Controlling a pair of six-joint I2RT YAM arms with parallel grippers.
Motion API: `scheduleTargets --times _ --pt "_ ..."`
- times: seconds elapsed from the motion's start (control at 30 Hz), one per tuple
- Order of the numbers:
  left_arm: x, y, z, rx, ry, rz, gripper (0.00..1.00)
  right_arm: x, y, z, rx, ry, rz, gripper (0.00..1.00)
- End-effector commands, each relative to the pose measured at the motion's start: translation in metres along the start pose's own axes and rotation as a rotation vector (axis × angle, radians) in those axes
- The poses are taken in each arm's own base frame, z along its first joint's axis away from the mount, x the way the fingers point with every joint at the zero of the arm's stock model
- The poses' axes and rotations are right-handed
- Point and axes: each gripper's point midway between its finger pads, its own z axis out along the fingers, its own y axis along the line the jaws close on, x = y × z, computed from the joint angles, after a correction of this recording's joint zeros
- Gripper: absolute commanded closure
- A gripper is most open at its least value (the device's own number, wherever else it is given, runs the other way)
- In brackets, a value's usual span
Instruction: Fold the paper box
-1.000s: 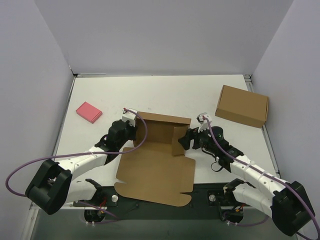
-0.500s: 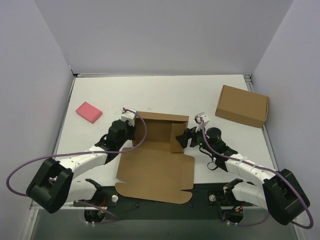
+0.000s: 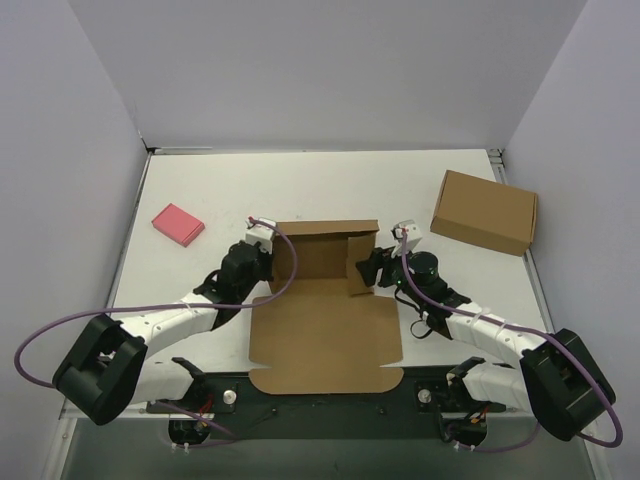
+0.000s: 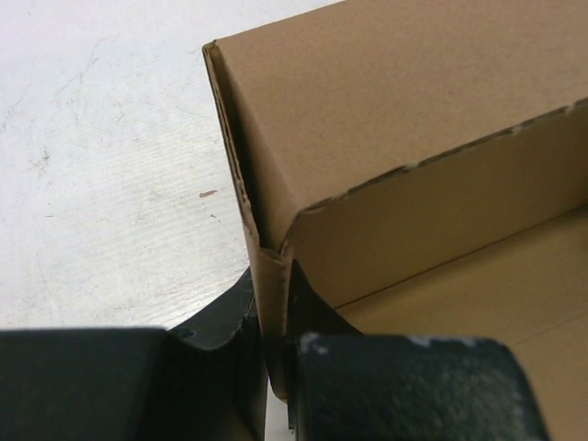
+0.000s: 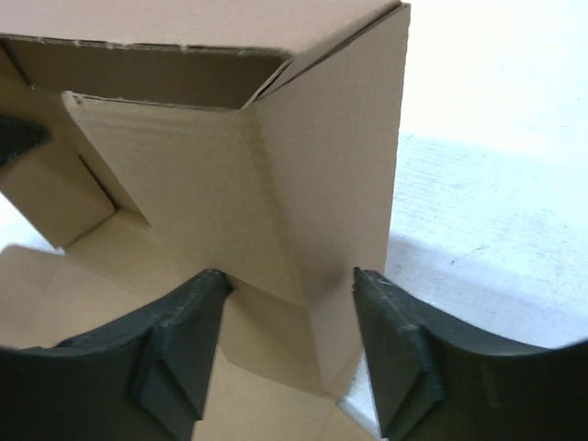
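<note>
Tabletop: white, matt, flat; faintly scuffed and speckled in the wrist views.
Plain brown die-cut paper box: corrugated cardboard, dull and fibrous, with slightly ragged cut edges along the wall tops.
Box shape: half formed. Back wall upright, short left and right walls raised, wide front panel flat with rounded tab corners.
Box place: middle of the tabletop's near edge, between the two arms, front lip reaching over the dark rail there.
Left gripper: black, hard plastic, closed down tight on the box's left wall near its back end, the cardboard pinched between both fingers.
Right gripper: black fingers spread wide, one on each side of the right wall's folded corner; pressing it or only beside it, cannot tell.
Second brown cardboard box: closed, oblong, smooth-faced, near the far right corner, well apart.
Small pink flat block: rectangular, even colour, near the left edge.
</note>
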Motion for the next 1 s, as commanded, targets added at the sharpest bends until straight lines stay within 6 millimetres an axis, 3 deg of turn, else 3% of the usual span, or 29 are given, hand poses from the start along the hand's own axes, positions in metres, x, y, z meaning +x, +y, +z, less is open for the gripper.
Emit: scheduleTargets --times 0.0,0.23,0.5,0.6,0.63,0.7,0.73,0.8,0.93,0.97 --pt "-0.031 -0.057 -0.007 0.226 -0.090 0.012 1.00 -0.002 -0.048 -0.003 0.252 -0.010 -0.024 0.47" --pt "-0.030 -0.059 -0.007 0.232 -0.089 0.013 1.00 -0.001 -0.060 -0.005 0.314 -0.002 -0.030 0.64" --pt "-0.030 -0.057 -0.003 0.207 -0.072 0.006 1.00 -0.001 -0.059 -0.004 0.308 0.002 -0.014 0.70" --pt "-0.030 -0.045 0.003 0.116 -0.039 -0.027 1.00 -0.003 -0.048 -0.008 0.264 0.025 0.002 0.64" --pt "-0.025 -0.038 0.004 0.078 -0.015 -0.025 1.00 -0.012 -0.044 -0.013 0.250 0.008 0.011 0.58" --pt "-0.023 -0.032 0.007 0.045 0.002 -0.037 1.00 -0.010 -0.037 -0.022 0.226 0.037 0.028 0.49" --pt "-0.022 -0.029 0.008 0.035 0.008 -0.043 1.00 -0.021 -0.033 -0.030 0.211 0.003 0.038 0.41" --pt "-0.018 -0.026 0.008 0.026 0.015 -0.052 1.00 -0.023 -0.028 -0.042 0.205 0.021 0.072 0.37" --pt "-0.021 -0.026 0.006 0.042 -0.021 -0.047 1.00 -0.064 -0.017 -0.075 0.189 -0.085 0.133 0.34" --pt "-0.022 -0.027 0.005 0.051 -0.027 -0.027 1.00 -0.065 -0.018 -0.081 0.206 -0.080 0.148 0.33"
